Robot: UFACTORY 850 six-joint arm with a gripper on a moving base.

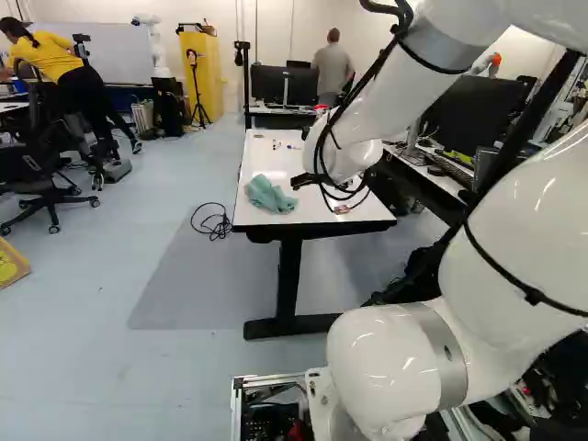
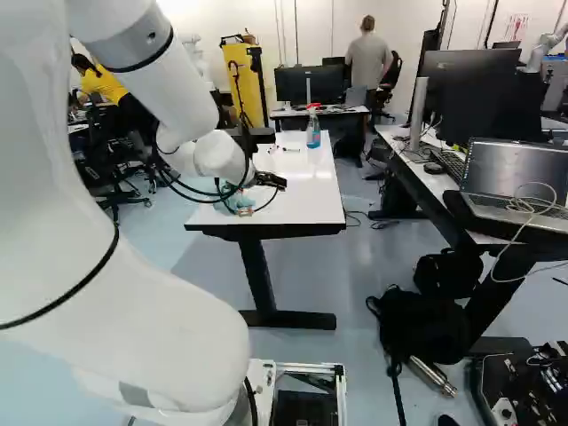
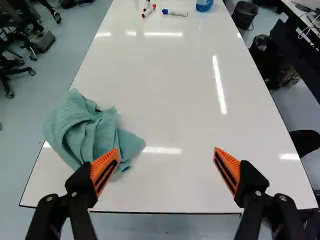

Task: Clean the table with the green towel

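Taking 12 o'clock as the way the gripper points, the green towel lies crumpled at about 10 o'clock from the gap between the fingertips, near the table's edge on that side. The fingers stand wide apart, one at 9 o'clock and one at 3, with bare white table showing between their orange pads. In the wrist view the 9 o'clock finger overlaps the near corner of the towel, but whether it touches the cloth cannot be told; most of the towel lies outside the gap, beyond that finger. The 3 o'clock finger is well apart from it. Toward 12 o'clock, at the far part of the table, lie a red-capped marker and a blue-capped marker, with a spray bottle of blue liquid standing nearer 1 o'clock. In the left base view the white arm reaches in over the table from about 2 o'clock, and the gripper shows at roughly 2 o'clock from the towel. A black cable lies looped on the floor at 8 o'clock from the table in that view.
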